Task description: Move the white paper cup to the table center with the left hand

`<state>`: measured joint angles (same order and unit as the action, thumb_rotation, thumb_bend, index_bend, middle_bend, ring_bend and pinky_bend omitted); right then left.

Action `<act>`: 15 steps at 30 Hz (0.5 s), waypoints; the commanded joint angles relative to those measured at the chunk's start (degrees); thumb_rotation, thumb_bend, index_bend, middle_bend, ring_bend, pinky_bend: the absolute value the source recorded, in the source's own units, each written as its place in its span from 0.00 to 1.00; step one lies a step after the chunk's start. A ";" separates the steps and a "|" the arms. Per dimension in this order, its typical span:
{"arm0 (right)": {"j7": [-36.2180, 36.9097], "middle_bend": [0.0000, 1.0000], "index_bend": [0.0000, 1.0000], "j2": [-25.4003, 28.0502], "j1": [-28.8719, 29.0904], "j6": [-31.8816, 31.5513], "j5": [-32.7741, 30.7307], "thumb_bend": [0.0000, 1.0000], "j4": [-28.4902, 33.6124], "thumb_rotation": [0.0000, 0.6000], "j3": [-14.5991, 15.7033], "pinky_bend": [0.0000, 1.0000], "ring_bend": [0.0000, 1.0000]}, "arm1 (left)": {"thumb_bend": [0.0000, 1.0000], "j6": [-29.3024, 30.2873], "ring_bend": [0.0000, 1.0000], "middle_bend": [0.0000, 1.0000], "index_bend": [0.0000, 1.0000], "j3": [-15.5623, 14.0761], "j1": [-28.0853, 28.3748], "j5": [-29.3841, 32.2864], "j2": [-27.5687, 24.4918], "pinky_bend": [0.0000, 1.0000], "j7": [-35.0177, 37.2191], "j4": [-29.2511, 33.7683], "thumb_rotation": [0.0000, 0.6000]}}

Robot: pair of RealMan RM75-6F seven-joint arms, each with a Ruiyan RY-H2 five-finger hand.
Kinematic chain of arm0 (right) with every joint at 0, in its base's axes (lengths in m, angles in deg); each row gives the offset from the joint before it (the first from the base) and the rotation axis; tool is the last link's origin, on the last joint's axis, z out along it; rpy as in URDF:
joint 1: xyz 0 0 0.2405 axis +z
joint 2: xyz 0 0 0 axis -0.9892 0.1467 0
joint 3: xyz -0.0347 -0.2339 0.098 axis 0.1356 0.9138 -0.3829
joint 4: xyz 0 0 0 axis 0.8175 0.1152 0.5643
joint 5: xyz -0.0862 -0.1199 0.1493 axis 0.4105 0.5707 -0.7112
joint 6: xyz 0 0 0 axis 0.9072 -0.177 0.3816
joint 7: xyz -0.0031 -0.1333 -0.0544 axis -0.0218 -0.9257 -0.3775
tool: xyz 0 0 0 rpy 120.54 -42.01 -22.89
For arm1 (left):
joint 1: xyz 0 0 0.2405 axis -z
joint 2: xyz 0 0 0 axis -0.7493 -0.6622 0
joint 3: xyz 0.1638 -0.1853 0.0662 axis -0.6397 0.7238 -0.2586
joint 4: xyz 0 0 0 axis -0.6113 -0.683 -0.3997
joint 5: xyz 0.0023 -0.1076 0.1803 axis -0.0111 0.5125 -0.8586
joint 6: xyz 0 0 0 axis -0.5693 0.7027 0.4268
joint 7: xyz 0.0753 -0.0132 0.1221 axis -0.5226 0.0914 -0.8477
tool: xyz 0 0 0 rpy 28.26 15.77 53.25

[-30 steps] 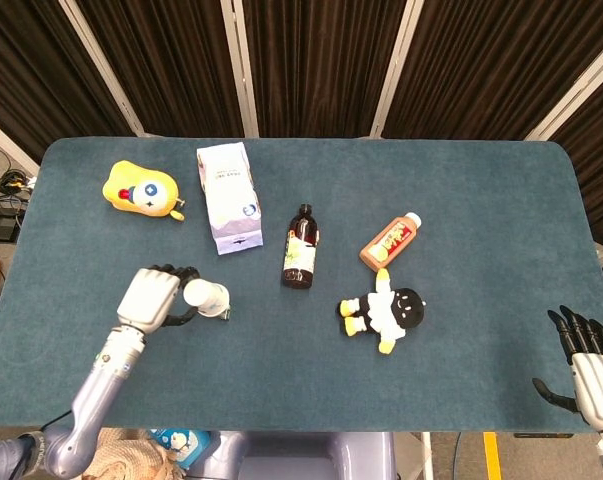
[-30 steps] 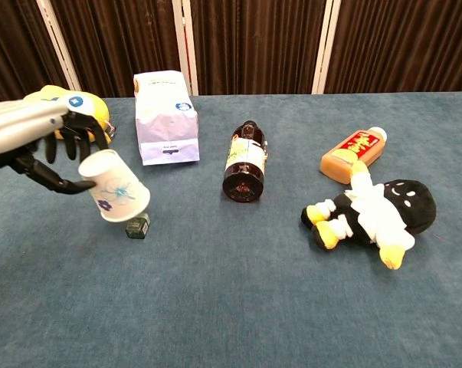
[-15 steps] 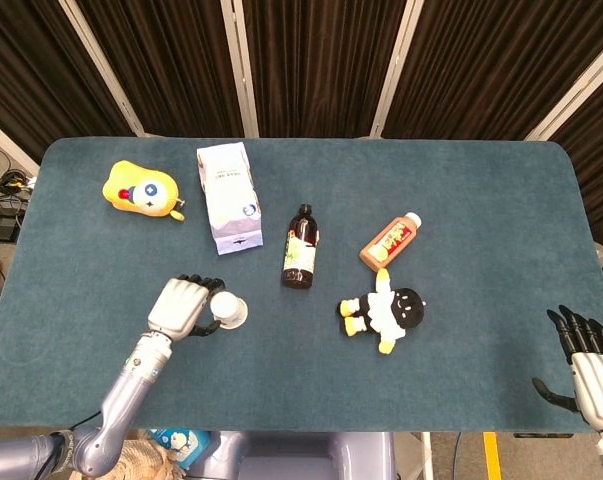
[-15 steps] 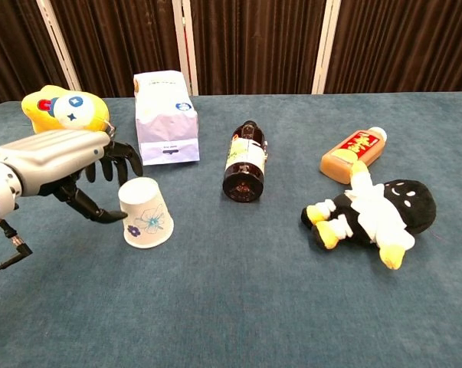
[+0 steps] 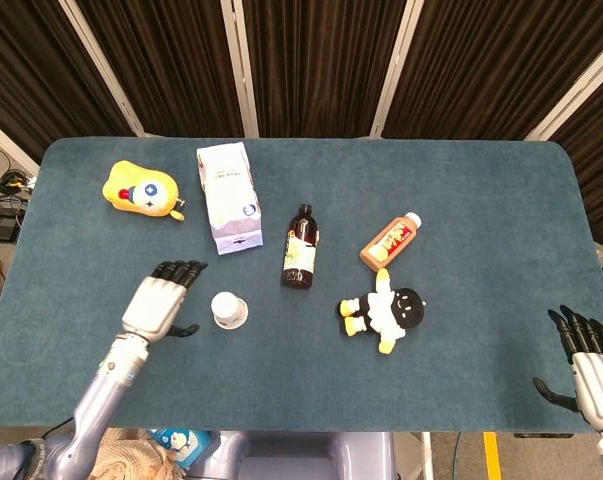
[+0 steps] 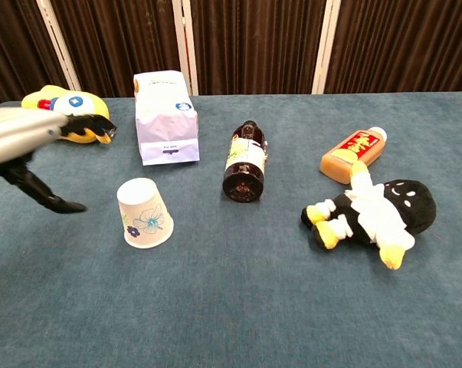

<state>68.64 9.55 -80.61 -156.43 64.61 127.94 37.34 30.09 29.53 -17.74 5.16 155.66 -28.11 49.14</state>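
The white paper cup (image 5: 228,309) (image 6: 144,213) stands upside down on the blue table, left of the bottle, with a small flower print on its side. My left hand (image 5: 159,301) (image 6: 33,146) hovers just left of the cup with its fingers spread, a clear gap between them and the cup. Nothing is in it. My right hand (image 5: 584,358) rests at the table's near right corner, fingers apart and empty; the chest view does not show it.
A dark bottle (image 5: 300,247) lies right of the cup. A white pouch (image 5: 227,197) and a yellow plush toy (image 5: 141,189) lie behind the cup. An orange bottle (image 5: 391,240) and a black-and-white plush doll (image 5: 388,311) lie to the right.
My left hand carried the tilted cup rightward, set it down upside down, then let go and drew back to the left. A small dark block seen under the lifted cup no longer shows.
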 commanded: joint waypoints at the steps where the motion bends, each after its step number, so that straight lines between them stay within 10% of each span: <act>1: -0.13 0.00 0.00 -0.02 -0.04 -0.08 0.01 0.24 0.02 1.00 0.01 0.00 0.00 | 0.13 3.83 0.11 0.11 0.09 -1.68 -3.34 -3.10 -4.66 0.15 3.34 2.06 1.00; 15: -1.38 0.00 0.00 -0.33 -0.04 -0.04 -0.27 0.24 0.30 1.00 -0.03 0.00 0.00 | 0.13 14.69 0.00 0.00 0.00 -9.36 -15.65 -13.35 -14.72 0.01 16.90 -4.33 1.00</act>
<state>67.27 9.22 -80.66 -156.47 64.34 128.23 37.32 43.87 21.64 -31.81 -6.79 141.84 -13.16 46.55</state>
